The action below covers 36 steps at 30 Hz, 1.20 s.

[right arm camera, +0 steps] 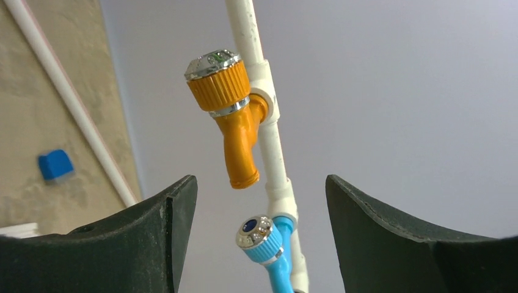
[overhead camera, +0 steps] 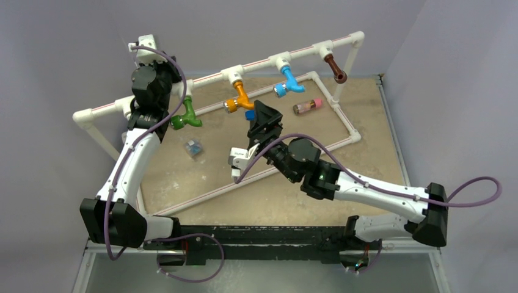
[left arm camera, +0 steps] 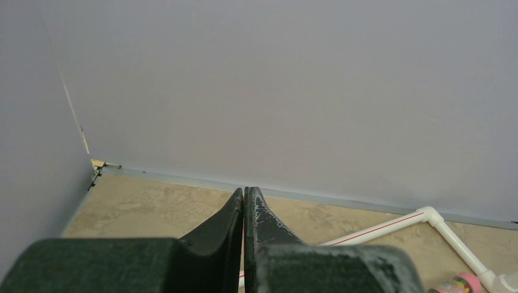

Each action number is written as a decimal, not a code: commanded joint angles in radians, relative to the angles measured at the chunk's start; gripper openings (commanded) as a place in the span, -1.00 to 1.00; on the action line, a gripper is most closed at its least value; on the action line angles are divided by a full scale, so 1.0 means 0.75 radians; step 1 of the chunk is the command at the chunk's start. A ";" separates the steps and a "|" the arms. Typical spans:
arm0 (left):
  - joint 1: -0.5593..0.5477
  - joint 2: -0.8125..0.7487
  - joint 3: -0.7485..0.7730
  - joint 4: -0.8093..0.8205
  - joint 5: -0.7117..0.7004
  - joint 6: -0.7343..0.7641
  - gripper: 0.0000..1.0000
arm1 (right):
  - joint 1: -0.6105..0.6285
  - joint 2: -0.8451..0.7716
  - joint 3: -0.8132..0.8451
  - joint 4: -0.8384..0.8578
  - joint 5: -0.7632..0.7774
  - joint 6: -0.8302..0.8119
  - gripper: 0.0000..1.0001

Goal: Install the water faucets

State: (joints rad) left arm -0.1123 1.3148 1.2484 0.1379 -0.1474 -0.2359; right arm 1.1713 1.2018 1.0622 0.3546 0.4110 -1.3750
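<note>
Grey walls (overhead camera: 61, 49) back a pipe frame (overhead camera: 256, 65) with four faucets (overhead camera: 239, 97); left fingers (left arm camera: 229, 226) together, right fingers (right arm camera: 165, 213) apart.

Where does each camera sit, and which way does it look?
Top external: above and behind the bases, looking down on the table and pipe frame; left arm and right arm show.
Left wrist: on the left arm, facing the wall; the shut left gripper shows.
Right wrist: on the right arm, facing the orange faucet and blue faucet; the open right gripper shows.
Top external and right wrist share both faucets.
</note>
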 commanded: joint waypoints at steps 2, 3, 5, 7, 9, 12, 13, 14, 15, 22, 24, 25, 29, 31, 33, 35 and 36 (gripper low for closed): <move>0.000 0.100 -0.100 -0.325 0.054 -0.006 -1.00 | 0.007 0.096 -0.017 0.406 0.149 -0.339 0.56; 0.000 0.100 -0.100 -0.325 0.055 -0.005 -1.00 | 0.006 0.119 -0.013 0.445 0.155 -0.355 0.56; 0.000 0.100 -0.100 -0.325 0.055 -0.005 -1.00 | 0.006 0.170 -0.001 0.491 0.163 -0.371 0.56; 0.000 0.101 -0.100 -0.325 0.054 -0.004 -1.00 | 0.006 0.213 0.020 0.509 0.138 -0.374 0.56; 0.000 0.100 -0.100 -0.324 0.057 -0.004 -1.00 | 0.003 0.254 0.047 0.531 0.117 -0.379 0.55; 0.000 0.100 -0.100 -0.326 0.055 -0.004 -1.00 | -0.001 0.323 0.106 0.522 0.132 -0.358 0.56; 0.000 0.100 -0.100 -0.326 0.055 -0.003 -1.00 | -0.005 0.342 0.126 0.518 0.137 -0.351 0.55; 0.000 0.100 -0.100 -0.326 0.054 -0.004 -1.00 | -0.015 0.360 0.138 0.522 0.140 -0.347 0.55; 0.000 0.100 -0.100 -0.326 0.055 -0.004 -1.00 | -0.022 0.377 0.153 0.530 0.141 -0.344 0.56; 0.000 0.100 -0.097 -0.327 0.056 -0.004 -1.00 | -0.067 0.474 0.218 0.587 0.199 -0.276 0.21; -0.001 0.102 -0.098 -0.326 0.057 -0.004 -1.00 | -0.074 0.490 0.224 0.607 0.216 -0.255 0.04; 0.000 0.102 -0.098 -0.325 0.057 -0.004 -1.00 | -0.078 0.497 0.223 0.618 0.221 -0.246 -0.01; 0.002 0.102 -0.098 -0.327 0.056 -0.004 -1.00 | -0.089 0.510 0.224 0.650 0.242 -0.181 -0.37; 0.002 0.102 -0.098 -0.325 0.056 -0.004 -1.00 | -0.089 0.509 0.231 0.647 0.247 -0.113 -0.76; 0.003 0.104 -0.098 -0.327 0.057 -0.004 -1.00 | -0.090 0.505 0.239 0.649 0.252 -0.001 -1.00; 0.002 0.104 -0.098 -0.325 0.056 -0.004 -1.00 | -0.089 0.501 0.255 0.657 0.265 0.158 -1.00; 0.002 0.104 -0.098 -0.327 0.057 -0.004 -1.00 | -0.090 0.493 0.255 0.686 0.275 0.241 -1.00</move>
State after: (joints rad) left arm -0.1112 1.3186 1.2507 0.1406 -0.1444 -0.2359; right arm 1.1095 1.5913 1.1988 0.7750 0.5816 -1.4376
